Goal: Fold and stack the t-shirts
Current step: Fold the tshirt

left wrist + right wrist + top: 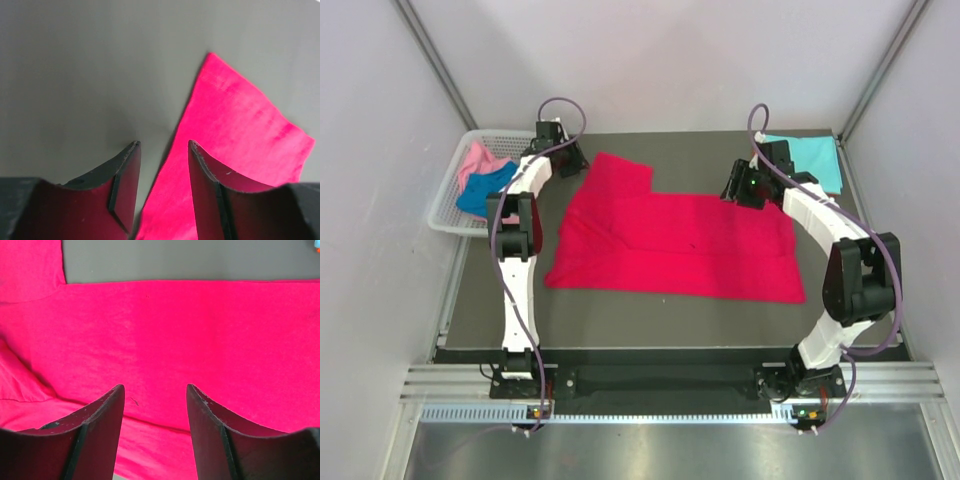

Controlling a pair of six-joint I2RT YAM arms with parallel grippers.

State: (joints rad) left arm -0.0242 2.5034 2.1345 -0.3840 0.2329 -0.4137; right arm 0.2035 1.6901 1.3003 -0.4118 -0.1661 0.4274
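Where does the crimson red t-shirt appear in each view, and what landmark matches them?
Top external: red t-shirt spread flat in the middle of the picture.
Left wrist: red t-shirt in the right half, one corner pointing up.
Right wrist: red t-shirt fills nearly the whole picture.
Shared landmark: the dark grey table top bordering the cloth's edge in all three.
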